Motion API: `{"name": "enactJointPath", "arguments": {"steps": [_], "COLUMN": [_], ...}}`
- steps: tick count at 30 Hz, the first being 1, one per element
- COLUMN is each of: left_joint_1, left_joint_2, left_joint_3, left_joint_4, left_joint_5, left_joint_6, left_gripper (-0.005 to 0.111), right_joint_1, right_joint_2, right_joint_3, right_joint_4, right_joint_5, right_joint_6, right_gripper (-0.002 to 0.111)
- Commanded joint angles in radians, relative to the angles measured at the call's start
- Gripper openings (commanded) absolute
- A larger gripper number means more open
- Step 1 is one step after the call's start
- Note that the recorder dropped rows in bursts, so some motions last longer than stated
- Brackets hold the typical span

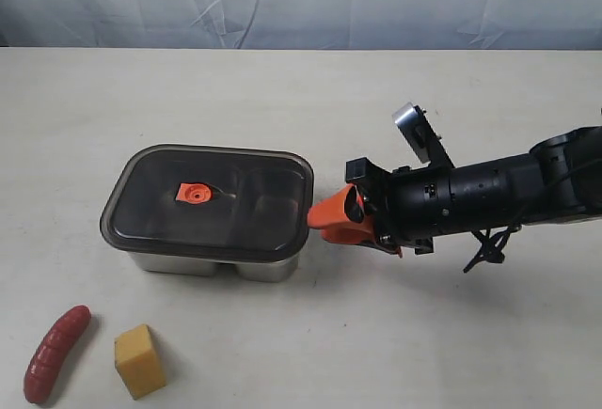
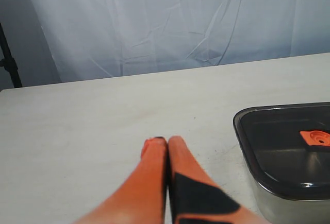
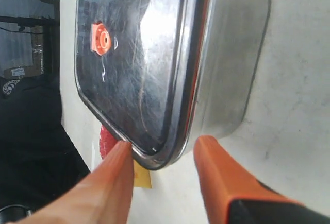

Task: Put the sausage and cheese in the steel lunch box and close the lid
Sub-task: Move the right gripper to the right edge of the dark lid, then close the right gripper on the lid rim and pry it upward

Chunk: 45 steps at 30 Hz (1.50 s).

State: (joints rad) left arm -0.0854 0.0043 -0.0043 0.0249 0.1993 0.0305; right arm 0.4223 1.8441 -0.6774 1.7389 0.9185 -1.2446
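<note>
Closure of the empty, partly spread right gripper [image 3: 164, 145], straddling the end rim of the lid [image 1: 212, 197] seated on the steel lunch box [image 1: 216, 263], should be confined to the lid's lip, while sausage [image 1: 56, 353] and cheese [image 1: 139, 360] lie on the table [image 1: 423, 334] and the left gripper [image 2: 166, 142] is pressed closed, empty.

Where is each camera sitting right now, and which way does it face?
Exterior: high, looking down on the table, with the lidded steel lunch box, sausage and cheese; the right arm and right pincer show.
Left wrist: low over the table, facing the backdrop; the shut left pincer shows.
Right wrist: facing the box's end; the open right pincer straddles a corner of the lid.
Shared: the lid's orange valve appears in all three.
</note>
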Motion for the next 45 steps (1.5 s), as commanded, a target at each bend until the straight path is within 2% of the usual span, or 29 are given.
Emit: {"name": "enactJointPath", "arguments": {"steps": [1, 14, 22, 34, 45], "left_joint_1": [-0.007, -0.007, -0.007, -0.007, -0.007], "left_joint_2": [-0.004, -0.004, -0.004, -0.004, -0.004], "left_joint_3": [0.004, 0.004, 0.004, 0.004, 0.004], "left_joint_4": [0.004, 0.004, 0.004, 0.004, 0.004], "left_joint_5": [-0.007, -0.007, -0.007, -0.007, -0.007], "left_joint_6": [0.000, 0.000, 0.000, 0.000, 0.000], "left_gripper": [0.000, 0.000, 0.000, 0.000, 0.000], "right_joint_1": [-0.001, -0.001, 0.066, 0.068, 0.068], "right_joint_2": [0.000, 0.000, 0.000, 0.000, 0.049], "right_joint_3": [-0.005, -0.025, -0.067, -0.067, -0.067], "right_joint_4": [0.006, 0.006, 0.006, 0.006, 0.006], "right_joint_5": [-0.028, -0.054, -0.088, -0.134, -0.085], "right_joint_6": [-0.011, -0.011, -0.009, 0.006, 0.014], "right_gripper": [0.041, 0.041, 0.041, 0.041, 0.040]}}
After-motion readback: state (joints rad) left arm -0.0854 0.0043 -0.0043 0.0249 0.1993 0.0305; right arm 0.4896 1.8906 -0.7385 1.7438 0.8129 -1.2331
